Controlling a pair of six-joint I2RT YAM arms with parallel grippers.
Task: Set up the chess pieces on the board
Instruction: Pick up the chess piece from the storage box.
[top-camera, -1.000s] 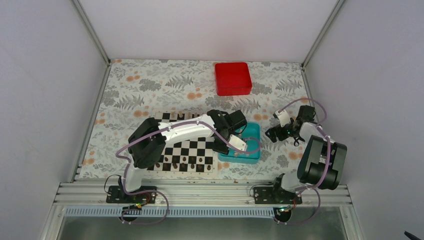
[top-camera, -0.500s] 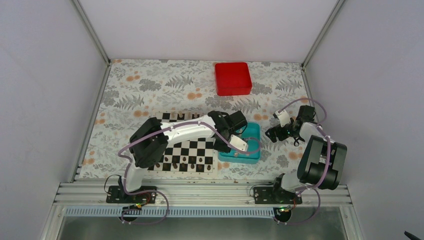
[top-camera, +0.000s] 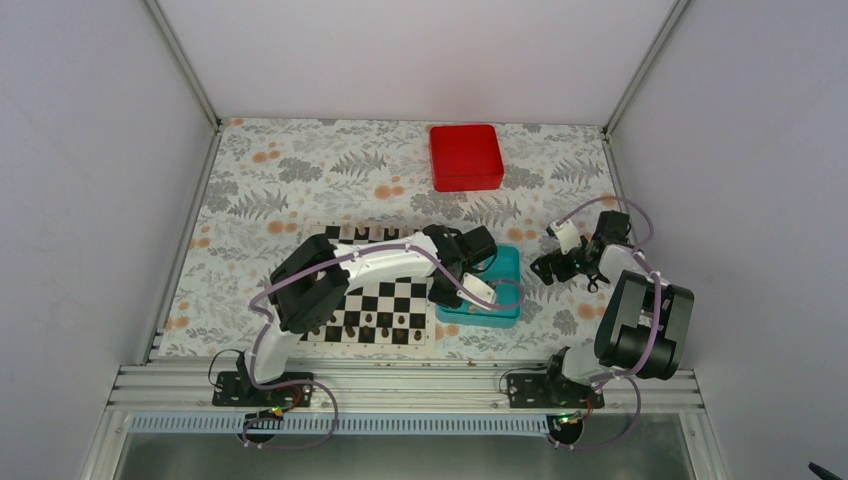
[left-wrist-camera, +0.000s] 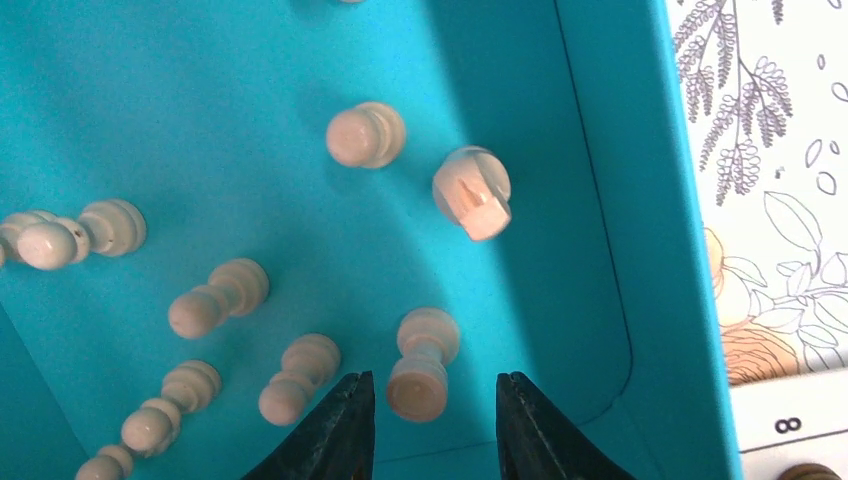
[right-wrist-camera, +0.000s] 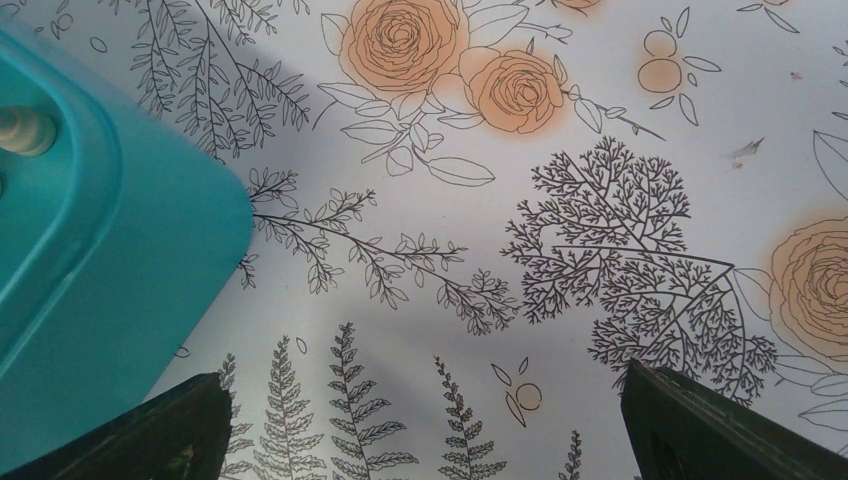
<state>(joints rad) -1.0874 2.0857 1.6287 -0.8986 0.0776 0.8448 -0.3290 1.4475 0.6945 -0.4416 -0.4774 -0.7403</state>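
Left gripper (left-wrist-camera: 432, 390) is hanging inside the teal tray (left-wrist-camera: 640, 250), a smooth, glossy plastic bin with rounded corners and a raised rim. Its two dark, tapered fingers (left-wrist-camera: 345, 430) are standing moderately apart and gripping nothing. They are straddling one pawn (left-wrist-camera: 420, 365), with small gaps showing on both sides. The pale cream chess pieces (left-wrist-camera: 366, 134) are standing scattered across the tray floor; they are turned shapes with round heads and flared bases. One blockier piece (left-wrist-camera: 472, 192) is standing nearer the tray wall. The board (top-camera: 385, 300), flat and black-and-white checkered with a thin white border, is lying just left of the tray. Small dark brown pieces (top-camera: 370, 325) are standing along its near rows. Right gripper (right-wrist-camera: 430, 425) is hovering over the floral printed table cover (right-wrist-camera: 600, 250) beside the tray's corner, its fingers spread wide with nothing between them. A glossy red box (top-camera: 465, 157), square with rounded corners, is sitting well apart at the far side.
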